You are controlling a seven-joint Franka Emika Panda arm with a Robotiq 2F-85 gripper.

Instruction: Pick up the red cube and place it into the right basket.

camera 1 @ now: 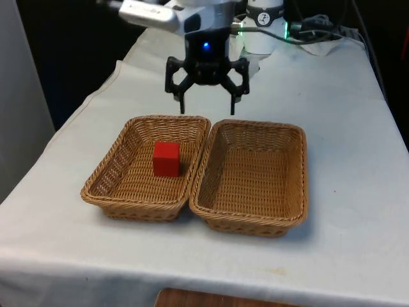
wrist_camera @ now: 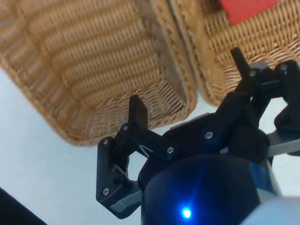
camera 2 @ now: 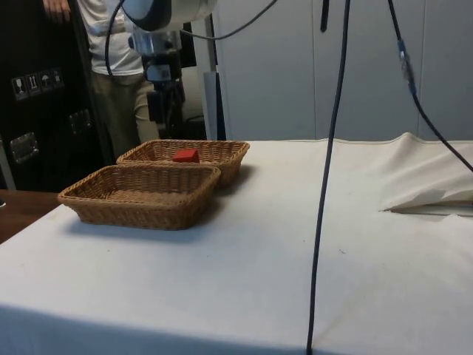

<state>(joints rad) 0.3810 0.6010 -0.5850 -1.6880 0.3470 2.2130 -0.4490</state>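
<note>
The red cube (camera 1: 166,158) (camera 2: 185,155) (wrist_camera: 243,9) lies in the wicker basket (camera 1: 121,182) on the front view's left. Touching it along one long rim stands a second wicker basket (camera 1: 300,179) (camera 2: 140,196) (wrist_camera: 70,61) on the front view's right, with nothing in it. My black gripper (camera 1: 207,107) (wrist_camera: 187,79) hangs open above the two baskets, roughly over the seam between them. Nothing is between its fingers (wrist_camera: 138,110). In the side view the gripper (camera 2: 164,111) sits above the baskets.
White cloth covers the table (camera 1: 358,160), with a raised fold (camera 2: 429,185) in the side view. A dark cable (camera 2: 325,185) hangs down in front of the side camera. A person (camera 2: 111,52) stands behind the table. A brown surface (camera 1: 211,299) shows at the table's near edge.
</note>
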